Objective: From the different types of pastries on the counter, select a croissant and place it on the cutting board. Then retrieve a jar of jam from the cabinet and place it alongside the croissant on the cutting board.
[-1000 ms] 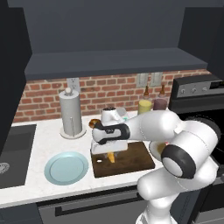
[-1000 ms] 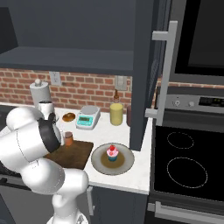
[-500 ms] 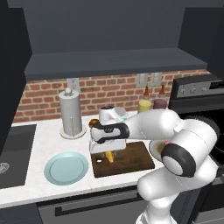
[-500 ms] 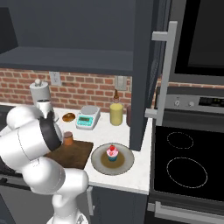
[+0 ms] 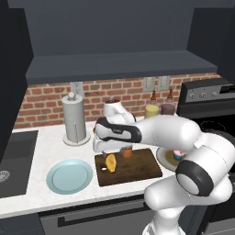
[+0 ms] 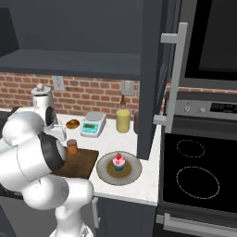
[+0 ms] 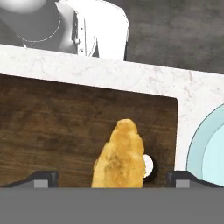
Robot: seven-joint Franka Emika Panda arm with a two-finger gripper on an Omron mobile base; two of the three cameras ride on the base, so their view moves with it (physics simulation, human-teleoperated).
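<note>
Fingers (image 7: 43, 178) had just spread apart; croissant (image 7: 120, 159) lay released on the cutting board (image 7: 65, 127); jam jar (image 5: 126, 150) stood beside it.

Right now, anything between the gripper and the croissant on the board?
Nothing visible. In the hand view the croissant lies on the cutting board directly between the two spread fingertips of the gripper, partly over the board's hole. The jar of jam stands apart on the same board.

The croissant (image 7: 119, 158) partly hides the cutting board (image 7: 65, 127) hole; the plate (image 7: 209, 144) is cut off at right.
</note>
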